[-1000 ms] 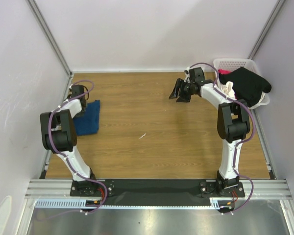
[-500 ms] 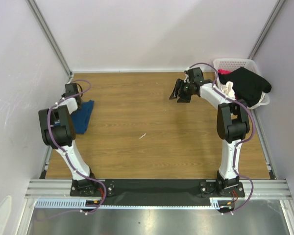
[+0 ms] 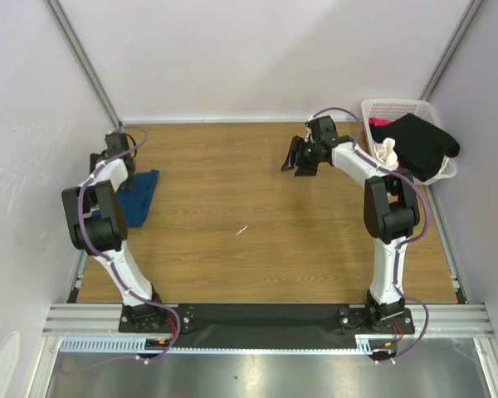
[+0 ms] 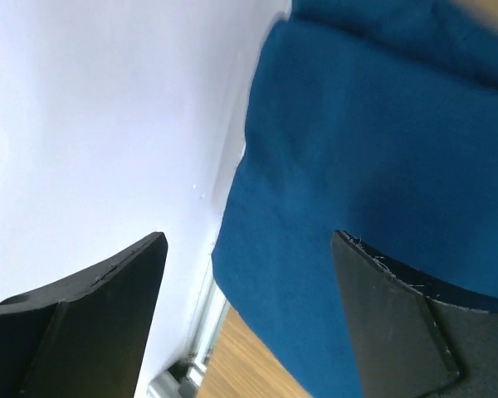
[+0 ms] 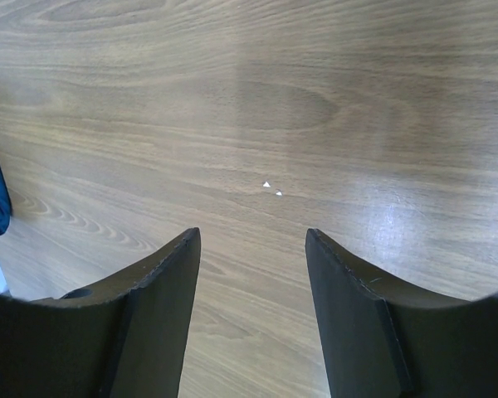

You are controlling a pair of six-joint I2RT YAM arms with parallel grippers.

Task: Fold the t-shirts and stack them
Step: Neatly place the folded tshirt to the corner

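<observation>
Dark blue t-shirt (image 3: 139,197) far left of the basket (image 3: 398,106), lying flat on the table (image 3: 232,249), seemingly folded already; left gripper (image 4: 247,249) close over it, fingers spread wide and empty; right gripper (image 3: 297,157) a little left of the basket, likewise parted over bare wood, gripping nothing; black t-shirt (image 3: 419,141), cream-white t-shirt (image 3: 388,151) and pink t-shirt (image 3: 378,122) heaped in the basket, unfolded; probably one garment done, three left, no stack begun.
</observation>
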